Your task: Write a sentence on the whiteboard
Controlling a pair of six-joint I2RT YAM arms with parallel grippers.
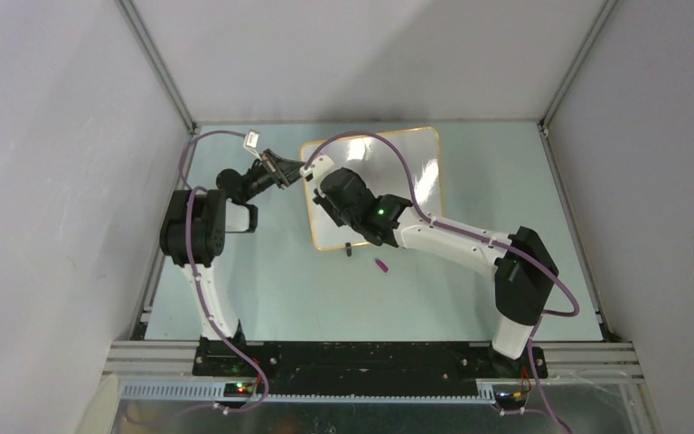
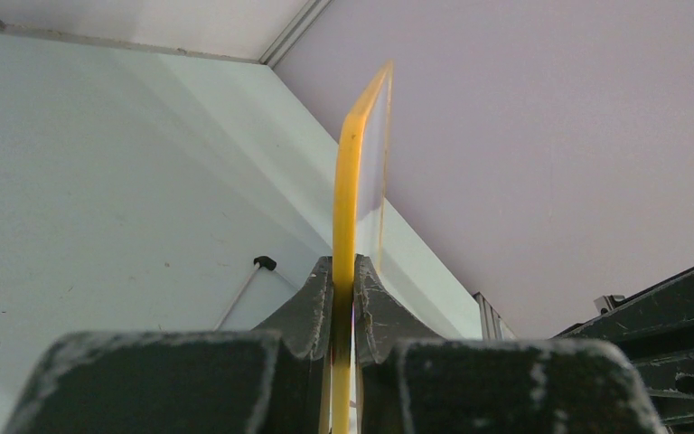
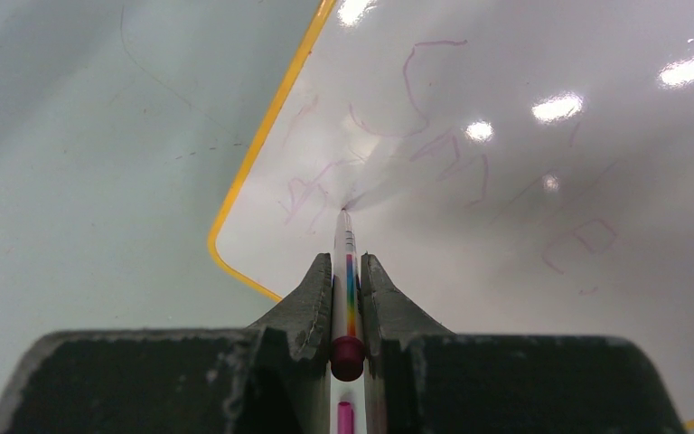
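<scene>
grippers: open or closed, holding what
Left gripper: shut on the yellow-framed glossy white whiteboard.
Right gripper: shut on a thin rainbow-striped marker.

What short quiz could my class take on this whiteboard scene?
1. True or false: the left gripper is shut on the yellow edge of the whiteboard.
2. The right gripper holds: A) a marker; B) an eraser; C) nothing.
3. What colour are the strokes on the whiteboard?
Key: 1 true; 2 A; 3 purple.
</scene>
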